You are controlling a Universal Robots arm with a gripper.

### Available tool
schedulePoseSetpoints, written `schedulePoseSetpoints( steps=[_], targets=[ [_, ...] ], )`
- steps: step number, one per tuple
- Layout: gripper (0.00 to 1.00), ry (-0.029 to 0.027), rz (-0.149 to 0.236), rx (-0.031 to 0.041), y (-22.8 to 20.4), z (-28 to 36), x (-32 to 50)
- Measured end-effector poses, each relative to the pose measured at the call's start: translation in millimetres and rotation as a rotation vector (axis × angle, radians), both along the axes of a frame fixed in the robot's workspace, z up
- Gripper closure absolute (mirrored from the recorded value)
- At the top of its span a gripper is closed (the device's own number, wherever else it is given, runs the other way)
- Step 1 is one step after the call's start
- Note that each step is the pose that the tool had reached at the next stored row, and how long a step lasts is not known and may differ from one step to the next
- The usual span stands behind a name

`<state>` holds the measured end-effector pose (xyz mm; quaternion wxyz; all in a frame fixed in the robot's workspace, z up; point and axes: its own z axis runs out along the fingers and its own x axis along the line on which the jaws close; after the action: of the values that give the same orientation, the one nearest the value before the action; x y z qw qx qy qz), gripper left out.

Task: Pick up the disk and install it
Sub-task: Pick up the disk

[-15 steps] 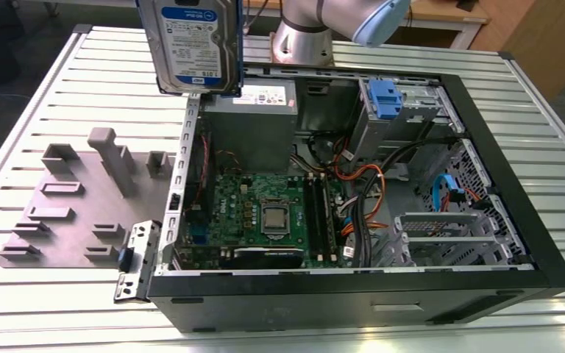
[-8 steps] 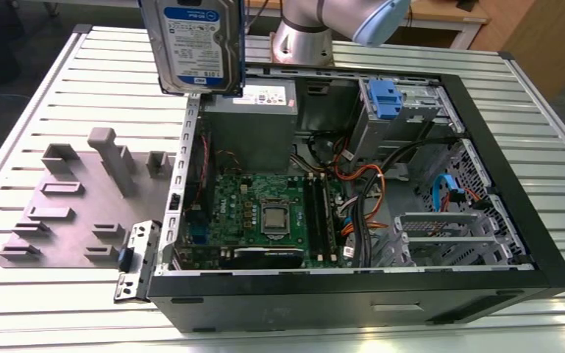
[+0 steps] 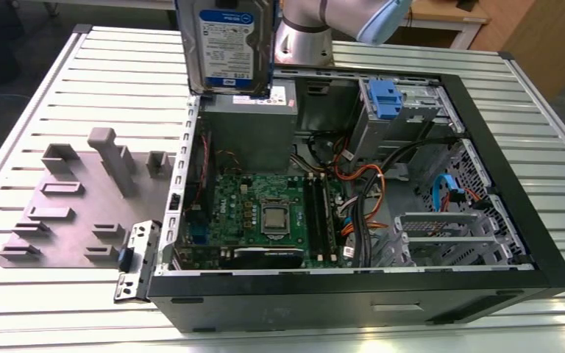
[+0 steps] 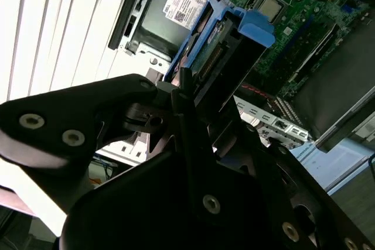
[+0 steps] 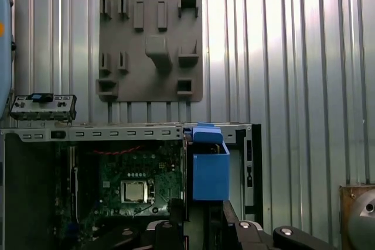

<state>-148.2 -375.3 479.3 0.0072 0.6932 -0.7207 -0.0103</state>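
Observation:
The disk (image 3: 229, 45), a silver drive with a white-and-blue label in a blue carrier frame, hangs upright above the far corner of the open computer case (image 3: 518, 220), toward the exterior view's left. My gripper (image 4: 196, 95) is shut on it, its black fingers (image 4: 181, 109) clamped on the drive's sides. In the second wrist view the disk (image 4: 225, 45) points down toward the case interior. The first wrist view shows the carrier's blue end (image 5: 210, 171) over the case edge.
A grey power supply box (image 3: 250, 132) sits right below the disk. A drive bay with a blue tab (image 3: 385, 99) stands at the case's far side, and the motherboard (image 3: 263, 213) lies inside. A grey fixture plate (image 3: 67, 213) rests on the slatted metal table (image 3: 115, 73).

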Motion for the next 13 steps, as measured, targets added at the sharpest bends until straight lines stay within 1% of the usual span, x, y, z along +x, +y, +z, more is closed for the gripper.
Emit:
schedulePoseSetpoints(
  steps=[5,13],
  targets=[
    [0.65,0.0006,0.000,0.0000,0.0,-0.5,20.4],
    [0.65,0.0020,0.000,0.0000,0.1,-1.4,56.6]
  ],
)
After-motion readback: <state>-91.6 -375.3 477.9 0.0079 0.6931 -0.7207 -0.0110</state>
